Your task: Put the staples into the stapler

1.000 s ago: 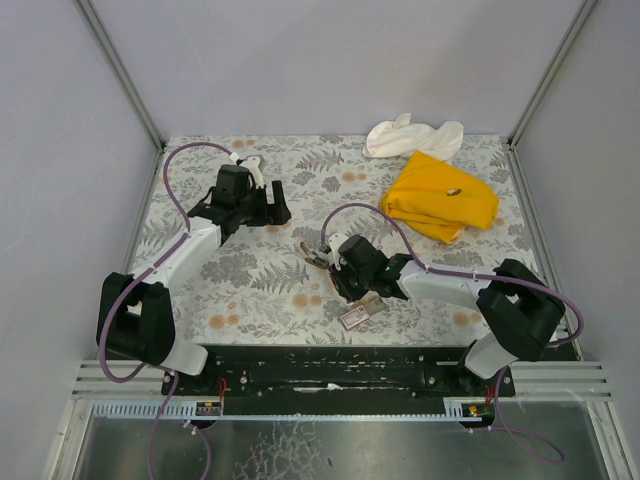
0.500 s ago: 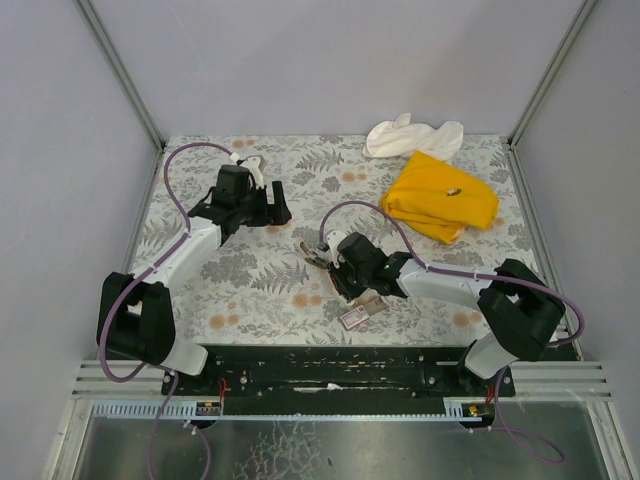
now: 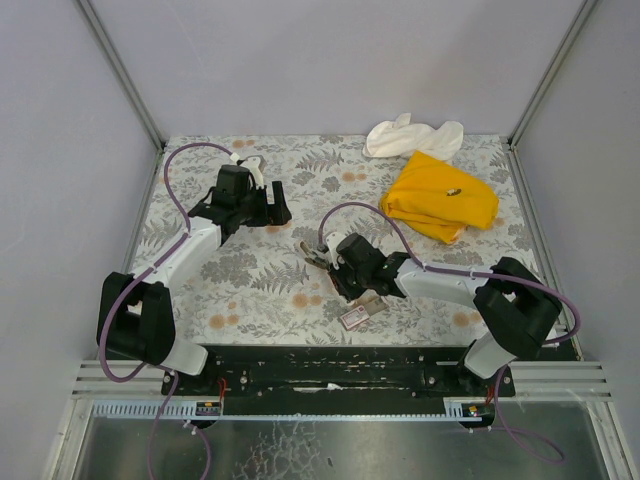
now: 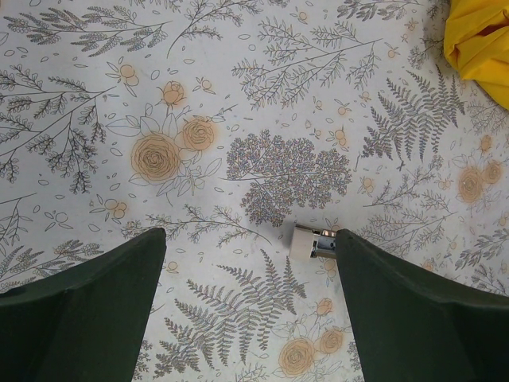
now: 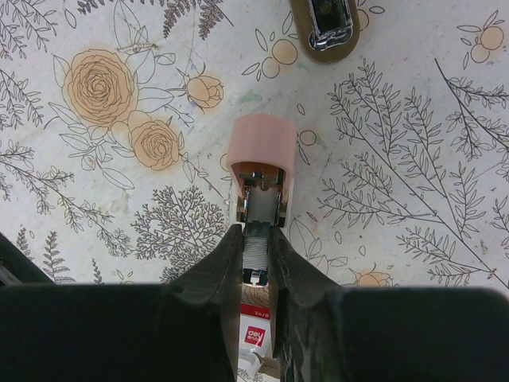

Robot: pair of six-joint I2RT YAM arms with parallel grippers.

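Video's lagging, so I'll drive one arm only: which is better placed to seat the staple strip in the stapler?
Right. The right gripper is shut on the pink stapler, with the staple strip in its open channel. The left gripper hangs open and empty, well away from the stapler.

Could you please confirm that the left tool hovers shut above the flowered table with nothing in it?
Not quite: the left tool is open, its fingers spread wide, as the left wrist view shows. The rest holds: it hovers above the flowered table with nothing in it.
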